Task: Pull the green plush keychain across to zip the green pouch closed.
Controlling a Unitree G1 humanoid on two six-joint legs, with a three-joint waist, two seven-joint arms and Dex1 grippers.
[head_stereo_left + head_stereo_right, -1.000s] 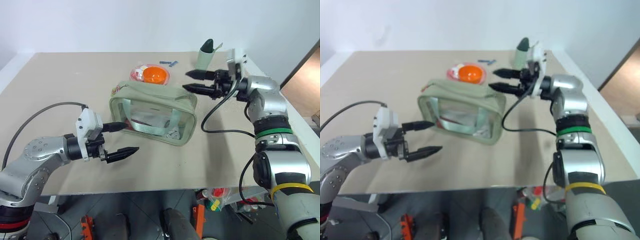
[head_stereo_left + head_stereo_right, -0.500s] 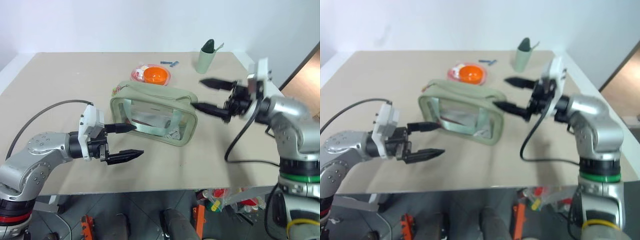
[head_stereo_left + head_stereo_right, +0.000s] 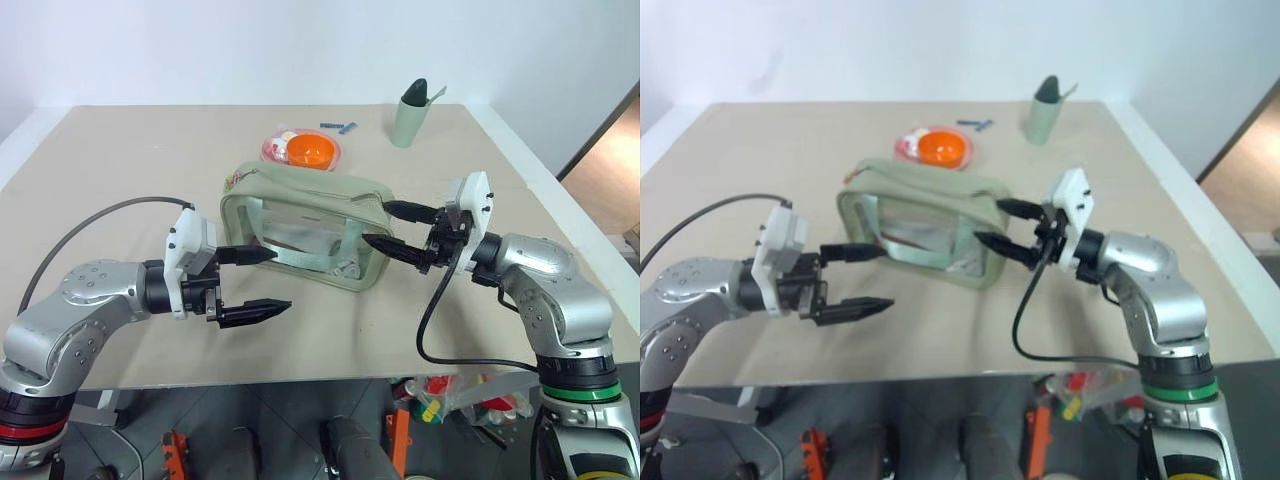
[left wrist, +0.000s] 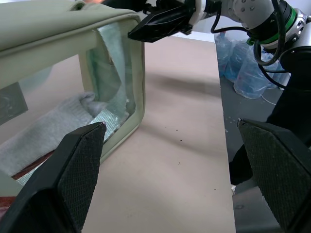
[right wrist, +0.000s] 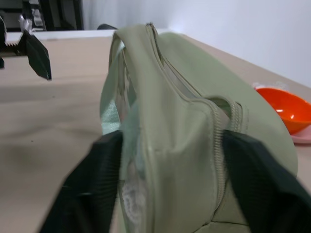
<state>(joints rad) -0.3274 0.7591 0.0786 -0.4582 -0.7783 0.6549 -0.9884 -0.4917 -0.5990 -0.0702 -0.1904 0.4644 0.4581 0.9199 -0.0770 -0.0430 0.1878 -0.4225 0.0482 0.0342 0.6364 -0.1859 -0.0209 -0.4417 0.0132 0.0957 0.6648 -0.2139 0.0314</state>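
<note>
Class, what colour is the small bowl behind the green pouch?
Bright orange; the bowl shows best in the left eye view, beyond the pouch.

sage-green pouch (image 3: 305,225) with clear window sides, bright orange bowl (image 3: 308,150), pale green cup (image 3: 409,122), tan table (image 3: 120,190)

1 green pouch (image 3: 305,222), 1 orange bowl (image 3: 309,151), 1 pale green cup (image 3: 409,123), 2 blue bits (image 3: 338,126) at far edge.
</note>
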